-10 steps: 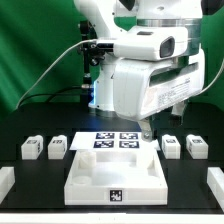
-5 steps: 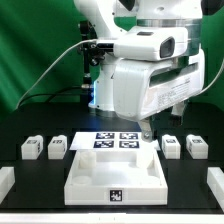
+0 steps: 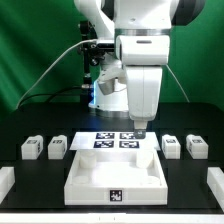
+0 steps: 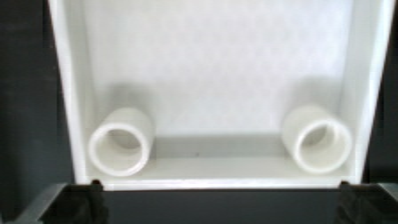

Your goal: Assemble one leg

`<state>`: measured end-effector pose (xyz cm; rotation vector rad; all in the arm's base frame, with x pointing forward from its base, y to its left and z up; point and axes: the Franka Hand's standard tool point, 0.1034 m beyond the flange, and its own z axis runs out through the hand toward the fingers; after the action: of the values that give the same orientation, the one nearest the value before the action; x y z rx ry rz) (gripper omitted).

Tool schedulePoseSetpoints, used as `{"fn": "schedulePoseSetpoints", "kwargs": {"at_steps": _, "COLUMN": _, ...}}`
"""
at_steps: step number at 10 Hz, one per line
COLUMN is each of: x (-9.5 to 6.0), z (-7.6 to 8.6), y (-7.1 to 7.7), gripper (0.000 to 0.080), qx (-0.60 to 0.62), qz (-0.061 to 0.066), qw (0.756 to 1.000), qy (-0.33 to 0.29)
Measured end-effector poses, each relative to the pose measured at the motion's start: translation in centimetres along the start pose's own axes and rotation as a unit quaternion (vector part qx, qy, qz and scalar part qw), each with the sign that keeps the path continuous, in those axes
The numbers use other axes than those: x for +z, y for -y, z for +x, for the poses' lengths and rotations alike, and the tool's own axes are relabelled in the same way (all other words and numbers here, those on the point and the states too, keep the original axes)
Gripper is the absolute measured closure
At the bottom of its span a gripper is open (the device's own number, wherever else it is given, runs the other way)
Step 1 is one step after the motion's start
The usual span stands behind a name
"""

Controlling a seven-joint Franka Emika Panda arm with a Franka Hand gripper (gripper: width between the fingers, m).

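Note:
Four small white legs with dark printed markers lie on the black table, none of them held. Two are at the exterior view's left (image 3: pixel 31 148) (image 3: pixel 57 147) and two at its right (image 3: pixel 171 146) (image 3: pixel 196 146). My gripper (image 3: pixel 140 127) hangs above the right side of the white tray-like base (image 3: pixel 82 178). In the wrist view the gripper (image 4: pixel 222 205) is open and empty, with its dark fingertips (image 4: pixel 80 200) far apart. That view looks down on the base (image 4: pixel 214 90) and its two round sockets (image 4: pixel 121 140) (image 4: pixel 320 140). No leg shows there.
White parts lie at the front corners of the table, at the exterior view's left (image 3: pixel 5 180) and right (image 3: pixel 215 182). The arm's body and cables stand behind the marker board against a green backdrop.
The wrist has turned about its vertical axis, so the hand now shows its narrow side. The gripper is over the right side of the base. The legs and base have not moved.

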<state>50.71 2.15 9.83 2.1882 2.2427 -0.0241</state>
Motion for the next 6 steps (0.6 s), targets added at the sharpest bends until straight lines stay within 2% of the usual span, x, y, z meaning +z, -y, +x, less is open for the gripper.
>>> {"fn": "schedulePoseSetpoints", "kwargs": {"at_steps": 1, "x": 0.0, "z": 0.1, "y": -0.1, "gripper": 0.015, "qx": -0.039, "qz": 0.0, "qw": 0.999, "qy": 0.003}}
{"fn": "schedulePoseSetpoints", "kwargs": {"at_steps": 4, "x": 0.1, "z": 0.0, "y": 0.0, "gripper": 0.015, "qx": -0.046, "qz": 0.0, "qw": 0.999, "qy": 0.003}}
{"fn": "schedulePoseSetpoints", "kwargs": {"at_steps": 5, "x": 0.3, "z": -0.3, "y": 0.2, "gripper": 0.015, "qx": -0.047, "qz": -0.003, "qw": 0.999, "qy": 0.003}}
{"fn": "schedulePoseSetpoints", "kwargs": {"at_steps": 6, "x": 1.7, "z": -1.4, "y": 2.2, "gripper": 0.015, "qx": -0.038, "qz": -0.007, "qw": 0.999, "qy": 0.001}}
